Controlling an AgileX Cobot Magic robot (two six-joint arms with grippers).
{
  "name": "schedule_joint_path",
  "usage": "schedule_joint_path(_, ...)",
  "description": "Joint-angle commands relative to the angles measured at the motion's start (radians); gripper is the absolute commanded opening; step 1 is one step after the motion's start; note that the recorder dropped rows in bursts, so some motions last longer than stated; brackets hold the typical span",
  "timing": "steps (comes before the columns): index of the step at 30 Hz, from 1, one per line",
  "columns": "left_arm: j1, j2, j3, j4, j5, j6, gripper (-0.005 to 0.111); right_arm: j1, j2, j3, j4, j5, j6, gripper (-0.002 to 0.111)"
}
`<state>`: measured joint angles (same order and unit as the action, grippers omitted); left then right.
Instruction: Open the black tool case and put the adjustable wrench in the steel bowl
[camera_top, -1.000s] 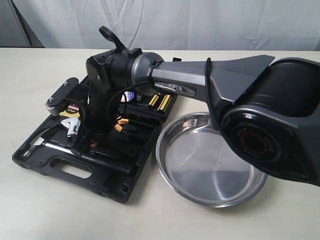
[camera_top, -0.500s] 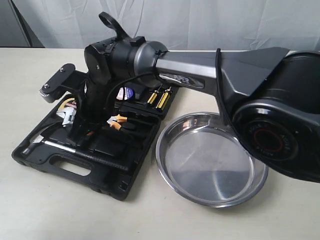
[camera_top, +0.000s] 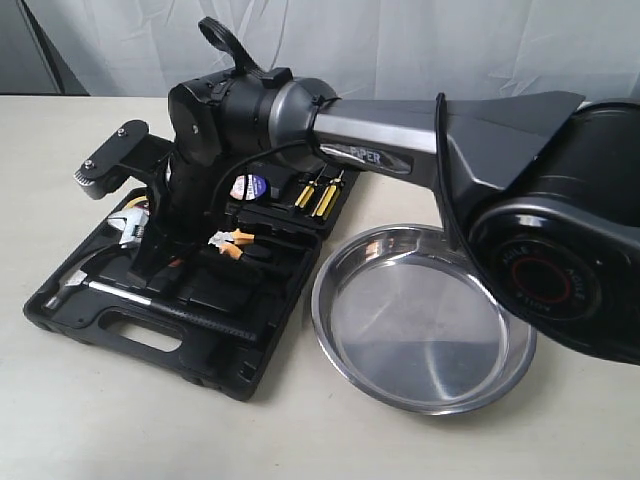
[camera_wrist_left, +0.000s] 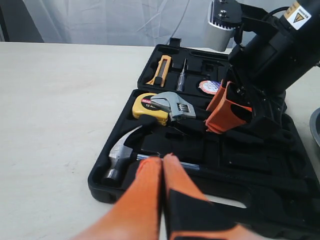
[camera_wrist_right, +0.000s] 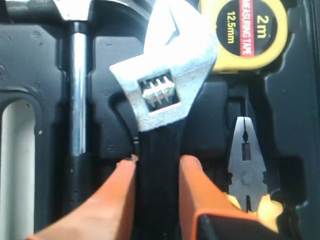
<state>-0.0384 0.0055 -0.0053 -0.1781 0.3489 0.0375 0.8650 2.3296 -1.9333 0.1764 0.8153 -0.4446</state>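
The black tool case (camera_top: 236, 372) lies open on the table's left side. My right gripper (camera_wrist_right: 159, 162) reaches across into it and is shut on the black handle of the adjustable wrench (camera_wrist_right: 167, 80). The wrench's silver head (camera_top: 129, 228) sticks out tilted above the case, over the tape measure (camera_wrist_left: 150, 107). Its handle end is hidden behind the fingers (camera_wrist_left: 227, 107). The steel bowl (camera_top: 420, 320) stands to the right of the case with nothing in it. My left gripper (camera_wrist_left: 162, 161) hovers shut and holding nothing, away from the case, out of the outside camera's view.
In the case lie a hammer (camera_top: 92, 286), orange-handled pliers (camera_wrist_right: 245, 160), yellow screwdrivers (camera_top: 320, 196) and a utility knife (camera_wrist_left: 162, 70). The right arm's big body (camera_top: 540, 230) hangs over the bowl's far side. A white curtain backs the table.
The right gripper has moved up and to the left with the wrench. The wrench head has risen out of its slot and now sits higher, over the tape measure.
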Motion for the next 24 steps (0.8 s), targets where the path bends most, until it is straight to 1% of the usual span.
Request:
schedule_joint_path(1,-0.004,-0.006,0.005,0.001,-0.011,-0.004,0.0,-0.019,-0.03,-0.007,-0.003,0.007,0.003,-0.001)
schedule_joint_path(5,-0.004,-0.006,0.005,0.001,-0.011,-0.004,0.0,-0.045,-0.058,-0.001,0.004,0.046,0.01,-0.001)
schedule_joint_path(11,-0.004,-0.006,0.005,0.001,-0.011,-0.004,0.0,-0.087,-0.146,0.078,0.004,0.048,0.01,-0.001)
schedule_joint_path(17,-0.004,-0.006,0.005,0.001,-0.011,-0.004,0.0,-0.131,-0.263,0.237,0.003,0.025,0.01,-0.001)
schedule_joint_path(24,-0.004,-0.006,0.005,0.001,-0.011,-0.004,0.0,-0.178,-0.39,0.485,0.009,-0.083,0.035,-0.001)
